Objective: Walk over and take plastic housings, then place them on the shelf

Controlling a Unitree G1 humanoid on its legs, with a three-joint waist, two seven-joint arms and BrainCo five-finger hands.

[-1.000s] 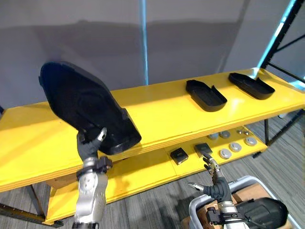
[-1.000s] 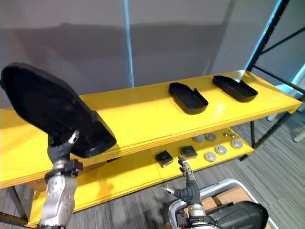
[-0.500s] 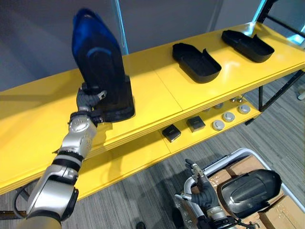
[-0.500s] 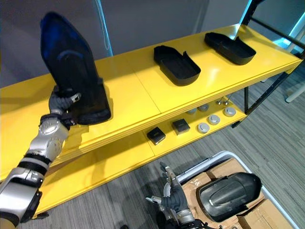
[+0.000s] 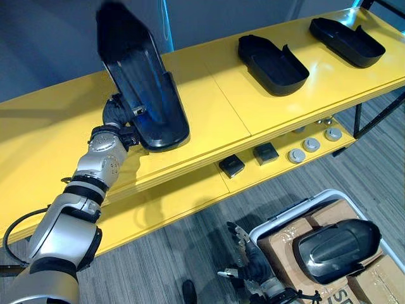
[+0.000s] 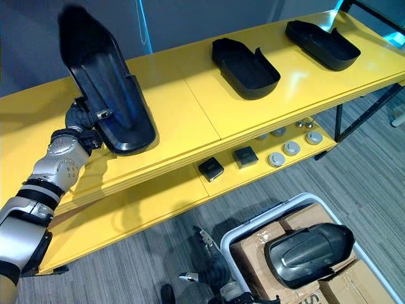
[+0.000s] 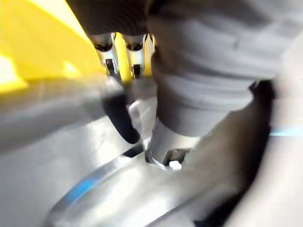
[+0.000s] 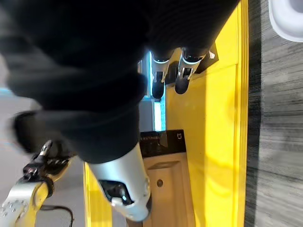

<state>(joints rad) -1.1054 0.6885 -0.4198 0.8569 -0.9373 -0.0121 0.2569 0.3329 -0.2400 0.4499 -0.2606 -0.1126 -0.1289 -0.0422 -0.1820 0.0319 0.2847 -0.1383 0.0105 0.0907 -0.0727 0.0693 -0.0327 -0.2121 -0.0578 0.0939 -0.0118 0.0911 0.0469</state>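
Note:
A large black plastic housing (image 5: 136, 76) stands tilted on the yellow top shelf (image 5: 215, 101), lower end on the board, hollow side facing me. My left hand (image 5: 115, 120) is opening at its near edge at the left. Two more black housings (image 5: 272, 56) (image 5: 347, 41) lie hollow side up further right on the same shelf. Another housing (image 5: 335, 244) rests dome up in the white bin (image 5: 285, 218) on the floor at lower right. Beside the bin, low over the floor, my right hand (image 5: 250, 269) is open and holds nothing.
The lower yellow shelf (image 5: 171, 202) carries two small black boxes (image 5: 231, 166) (image 5: 266, 153) and several round silver discs (image 5: 296, 155). Cardboard boxes (image 5: 288, 244) fill the bin under the housing. A black rack post (image 5: 380, 104) stands at the right end. Grey carpet lies below.
The tilted housing has tipped back from upright, so its hollow side now faces me, lower end still on the shelf. The camera has shifted a little. My right hand sits lower in view.

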